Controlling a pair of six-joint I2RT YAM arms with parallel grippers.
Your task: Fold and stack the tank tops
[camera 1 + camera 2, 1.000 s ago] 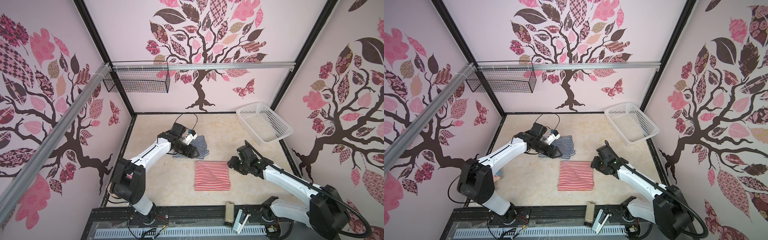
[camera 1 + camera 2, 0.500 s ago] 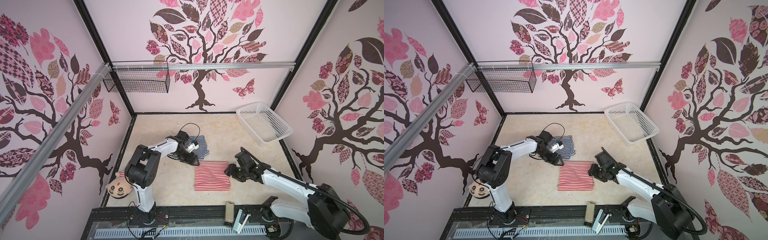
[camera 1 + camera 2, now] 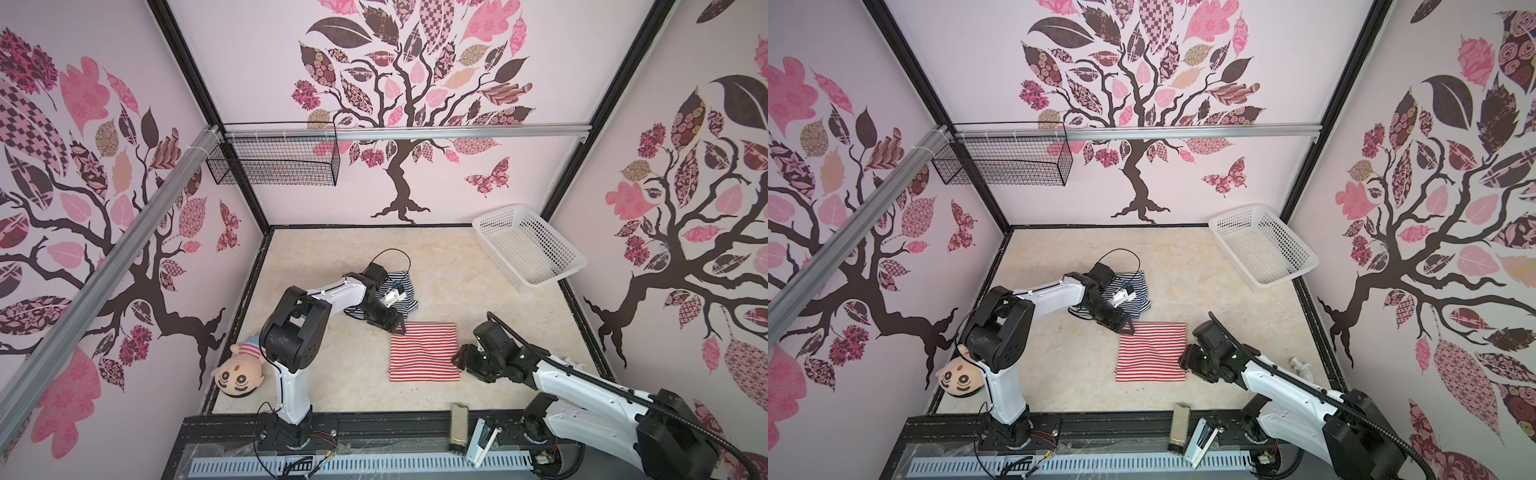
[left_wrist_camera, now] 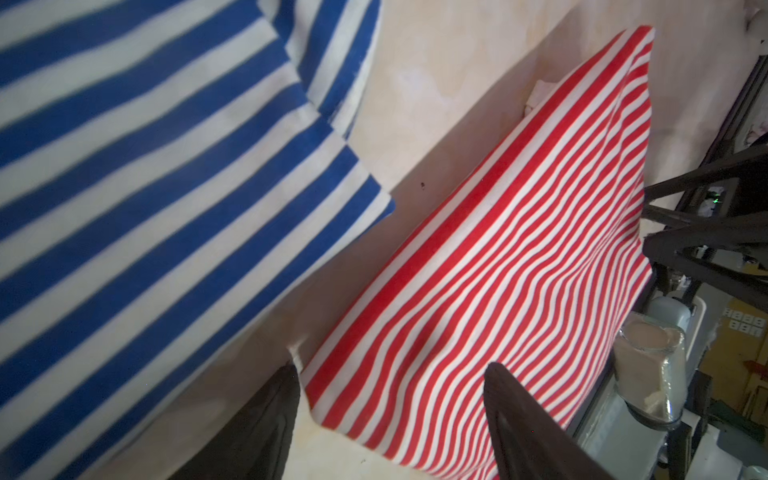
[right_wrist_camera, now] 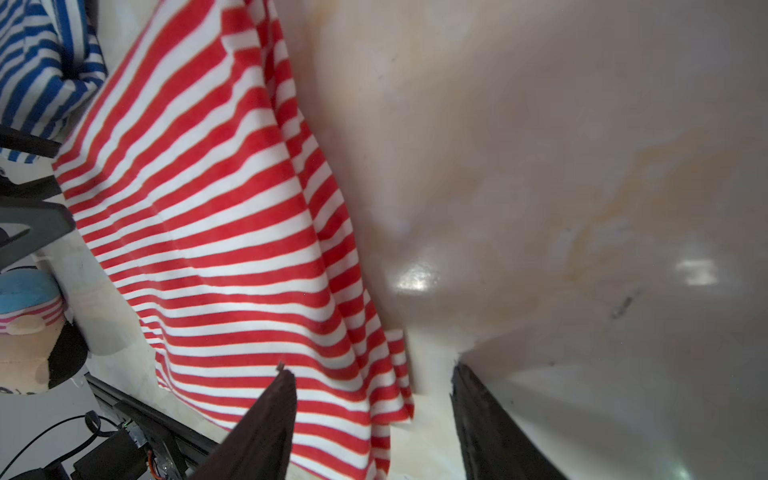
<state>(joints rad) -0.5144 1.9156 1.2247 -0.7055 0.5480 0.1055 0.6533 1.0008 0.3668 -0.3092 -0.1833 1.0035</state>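
Note:
The red-and-white striped tank top [image 3: 424, 351] [image 3: 1151, 353] lies folded into a flat rectangle at mid-table. Just behind it, the navy-and-white striped tank top [image 3: 406, 296] [image 3: 1139, 293] lies partly under the left arm. My left gripper [image 3: 397, 328] [image 3: 1126, 328] is low at the red top's far left corner. In the left wrist view it [image 4: 392, 370] stands open astride that corner of the red top [image 4: 498, 270], with the navy top [image 4: 145, 187] beside it. My right gripper [image 3: 459, 359] [image 5: 372, 370] is open astride the red top's [image 5: 228, 228] right edge near its front corner.
A white perforated basket [image 3: 528, 245] stands at the back right. A plush doll [image 3: 241, 372] lies at the front left by the left arm's base. A black wire basket [image 3: 274, 162] hangs on the back rail. Small items [image 3: 459, 428] lie on the front rail.
My left gripper moved off the navy top to the red top's far left corner, and the arm's swing uncovered the doll. My right gripper slid along the red top's right edge towards the front.

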